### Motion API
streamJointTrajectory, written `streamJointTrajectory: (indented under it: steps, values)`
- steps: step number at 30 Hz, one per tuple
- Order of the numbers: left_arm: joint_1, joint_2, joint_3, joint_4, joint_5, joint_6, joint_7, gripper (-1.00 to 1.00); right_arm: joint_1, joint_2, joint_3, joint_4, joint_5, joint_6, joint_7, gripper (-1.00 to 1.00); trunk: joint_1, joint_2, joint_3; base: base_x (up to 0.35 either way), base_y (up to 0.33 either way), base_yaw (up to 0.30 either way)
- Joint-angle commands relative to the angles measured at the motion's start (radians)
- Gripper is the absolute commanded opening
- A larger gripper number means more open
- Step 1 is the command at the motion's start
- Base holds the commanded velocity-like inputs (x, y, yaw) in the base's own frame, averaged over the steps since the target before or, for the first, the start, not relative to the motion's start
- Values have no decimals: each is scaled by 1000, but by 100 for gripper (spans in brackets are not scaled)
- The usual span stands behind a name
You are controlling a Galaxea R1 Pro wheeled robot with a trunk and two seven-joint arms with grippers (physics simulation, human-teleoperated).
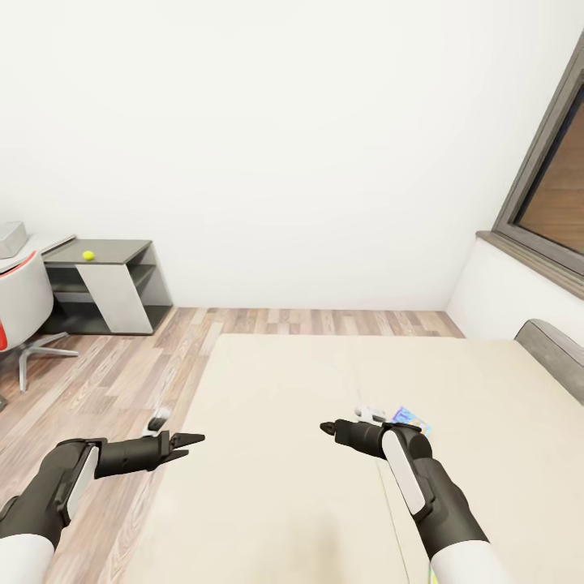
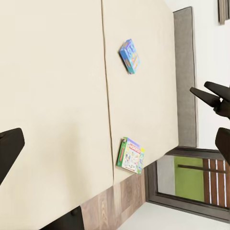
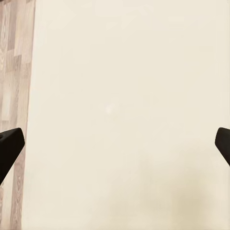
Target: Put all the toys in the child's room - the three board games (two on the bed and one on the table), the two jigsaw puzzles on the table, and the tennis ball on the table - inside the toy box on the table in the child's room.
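Observation:
The beige bed [image 1: 324, 389] lies in front of me. Two board games rest on its mattress [image 2: 52, 96]: a small blue one [image 2: 129, 56] and a green-edged one [image 2: 131, 155] near the mattress edge. The blue game [image 1: 411, 419] peeks out just behind my right arm. My left gripper [image 1: 185, 444] [image 2: 120, 136] hangs open over the bed's left edge. Over the middle of the mattress [image 3: 120, 96], my right gripper [image 1: 328, 427] [image 3: 115, 139] is open and holds nothing. The tennis ball [image 1: 88, 255] sits on the table's low dark end unit [image 1: 122, 253]. The grey toy box [image 1: 10, 238] shows at the far left.
A white and red swivel chair [image 1: 23, 300] stands by the table on the wood-plank floor [image 1: 105, 373]. A grey headboard [image 1: 556, 349] and a grey-framed window [image 1: 551, 186] are at the right. White wall runs behind.

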Motion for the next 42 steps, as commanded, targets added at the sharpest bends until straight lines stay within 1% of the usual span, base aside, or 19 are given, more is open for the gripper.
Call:
streamJointTrajectory:
  steps: [1, 17, 35, 42]
  values:
    - [-1, 0, 1, 0, 1, 9, -2, 100, -1, 0, -1, -1, 4, 5, 3, 100, 1, -2, -1, 0, 0, -83]
    - [-1, 0, -1, -1, 1, 9, -2, 100, -1, 0, -1, -1, 4, 3, 3, 100, 1, -2, 0, 0, 0, -16]
    - [-1, 0, -1, -1, 1, 9, -1, 100, -1, 3, 0, -1, 7, 2, 3, 100, 1, -2, 1, -8, -29, -1]
    - [-1, 0, -1, -1, 1, 9, -1, 100, -1, 5, 1, -1, 9, 2, 2, 100, 1, -2, 4, 0, -60, -56]
